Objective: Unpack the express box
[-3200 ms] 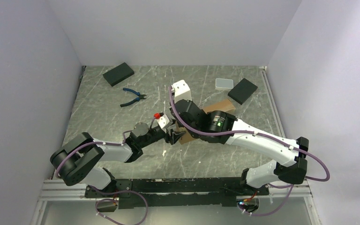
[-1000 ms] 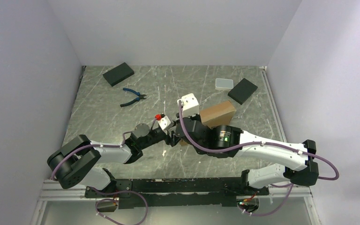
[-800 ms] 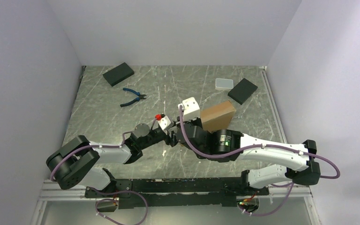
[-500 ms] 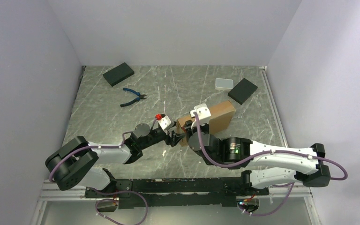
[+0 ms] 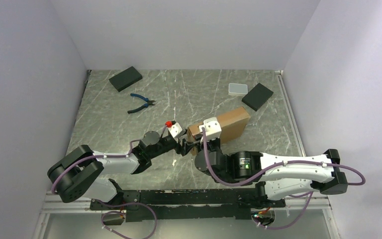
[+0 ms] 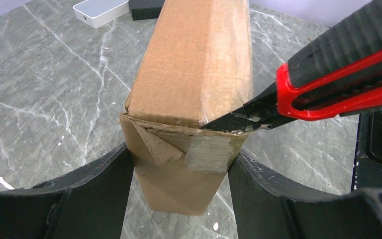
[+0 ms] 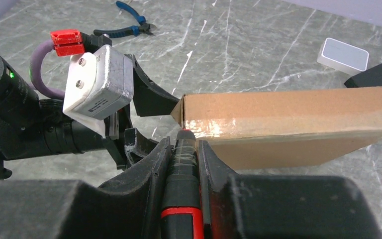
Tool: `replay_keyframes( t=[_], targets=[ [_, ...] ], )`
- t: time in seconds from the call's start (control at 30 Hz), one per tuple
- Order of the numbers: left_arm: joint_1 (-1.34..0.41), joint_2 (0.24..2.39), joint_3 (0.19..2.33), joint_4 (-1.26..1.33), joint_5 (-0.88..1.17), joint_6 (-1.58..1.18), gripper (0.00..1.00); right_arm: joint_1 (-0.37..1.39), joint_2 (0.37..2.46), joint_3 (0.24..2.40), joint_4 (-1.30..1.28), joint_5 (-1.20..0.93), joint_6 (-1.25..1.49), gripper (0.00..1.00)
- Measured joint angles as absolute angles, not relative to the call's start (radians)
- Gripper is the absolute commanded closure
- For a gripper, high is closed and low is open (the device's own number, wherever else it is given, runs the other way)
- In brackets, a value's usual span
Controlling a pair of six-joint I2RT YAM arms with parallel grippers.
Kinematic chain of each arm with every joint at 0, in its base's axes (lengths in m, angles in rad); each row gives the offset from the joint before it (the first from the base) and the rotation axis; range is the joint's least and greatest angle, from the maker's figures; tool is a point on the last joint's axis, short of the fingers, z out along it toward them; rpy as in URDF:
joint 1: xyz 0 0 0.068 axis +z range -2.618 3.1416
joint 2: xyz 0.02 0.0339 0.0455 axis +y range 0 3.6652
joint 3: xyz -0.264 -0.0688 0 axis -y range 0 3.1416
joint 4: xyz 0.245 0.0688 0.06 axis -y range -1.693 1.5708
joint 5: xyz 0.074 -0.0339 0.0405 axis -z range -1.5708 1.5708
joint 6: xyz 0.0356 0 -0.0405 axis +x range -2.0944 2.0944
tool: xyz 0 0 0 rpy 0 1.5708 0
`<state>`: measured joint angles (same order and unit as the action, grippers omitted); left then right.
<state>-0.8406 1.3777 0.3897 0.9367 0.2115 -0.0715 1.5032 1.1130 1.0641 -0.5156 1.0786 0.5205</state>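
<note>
mid-frame, the box (image 5: 225, 125) lay with its left end clamped in the left gripper (image 6: 179, 157). the right gripper (image 7: 184, 149) pinched a knife (image 6: 323, 79), blade at the tape (image 6: 211, 152). seemingly the cutting step; next wanted 1 steady slice.

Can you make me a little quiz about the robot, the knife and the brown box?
1. True or false: the right hand holds the blue pliers.
2. What does the blade of the knife touch? A: the tape on the express box. B: the white case. C: a black block.
3. Which hand grips the end of the box?
Key: 1 false, it holds the knife. 2 A. 3 the left hand.
</note>
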Motion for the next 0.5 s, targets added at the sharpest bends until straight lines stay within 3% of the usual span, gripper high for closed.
replay_keyframes(
  t=[0.37,0.5],
  targets=[
    [-0.841,1.378,0.39,0.936,0.21,-0.072,0.55,1.534,1.032,0.96,-0.428,1.108,0.53,1.0],
    [-0.841,1.371,0.391,0.926,0.211,-0.072,0.55,1.544,1.065,1.016,-0.487,1.111,0.52,1.0]
  ],
)
